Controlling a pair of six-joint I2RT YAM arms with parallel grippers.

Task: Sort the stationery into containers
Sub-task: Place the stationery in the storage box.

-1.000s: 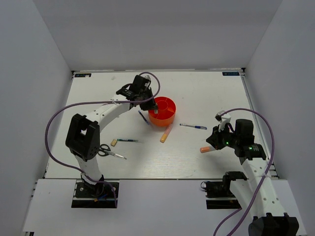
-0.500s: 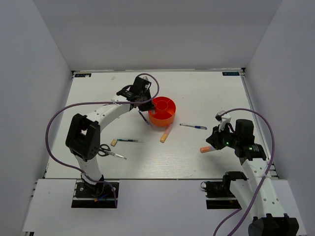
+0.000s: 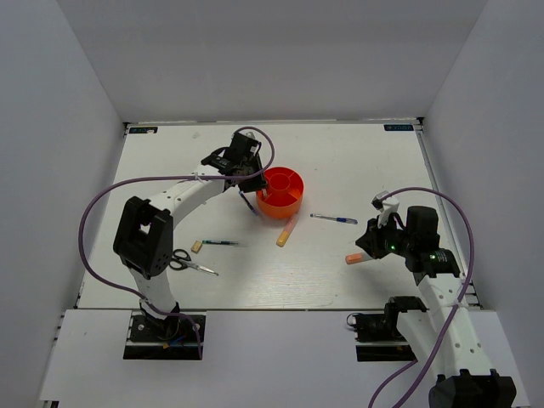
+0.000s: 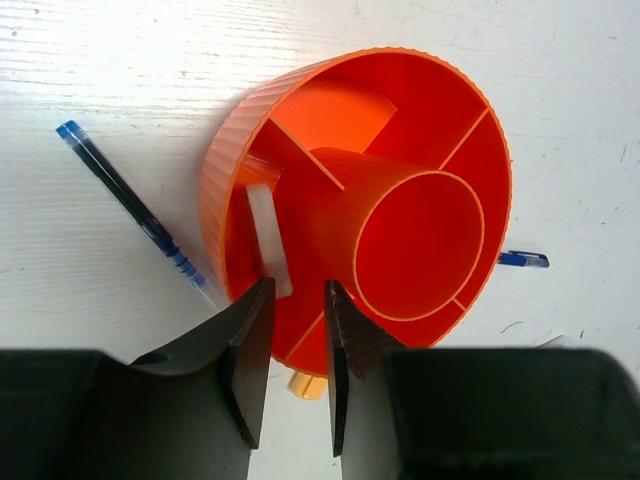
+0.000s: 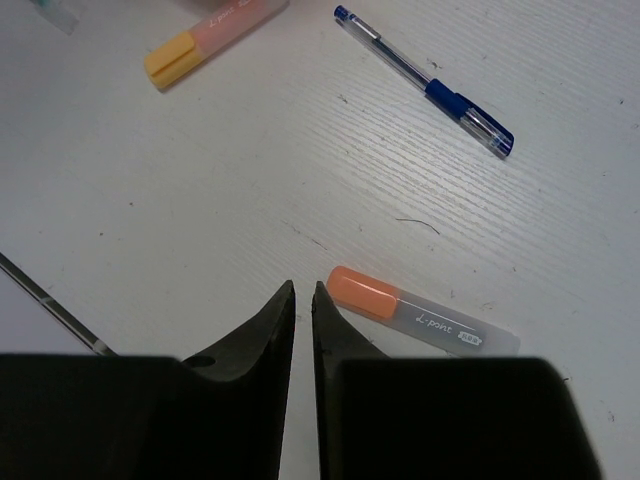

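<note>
The orange-red tub (image 3: 280, 191) stands mid-table. My left gripper (image 3: 252, 180) hangs over its left rim, jaws a little apart and empty (image 4: 300, 285). A white stick-like item (image 4: 268, 240) lies in the tub's (image 4: 225, 170) left compartment. A blue pen (image 4: 130, 205) lies just left of the tub. My right gripper (image 3: 371, 246) is shut and empty (image 5: 304, 287), low over the table. The pale marker with orange cap (image 5: 420, 318) lies just right of its fingertips. The yellow-orange marker (image 3: 286, 232) and another blue pen (image 3: 333, 219) lie between tub and right gripper.
A dark pen (image 3: 220, 243), a small tan piece (image 3: 197, 246) and black-handled scissors (image 3: 191, 263) lie at the front left near the left arm's base. The right wrist view also shows the yellow-orange marker (image 5: 215, 42) and the blue pen (image 5: 425, 82).
My left gripper has drawn back slightly to the left from over the tub. The right arm has not moved.
</note>
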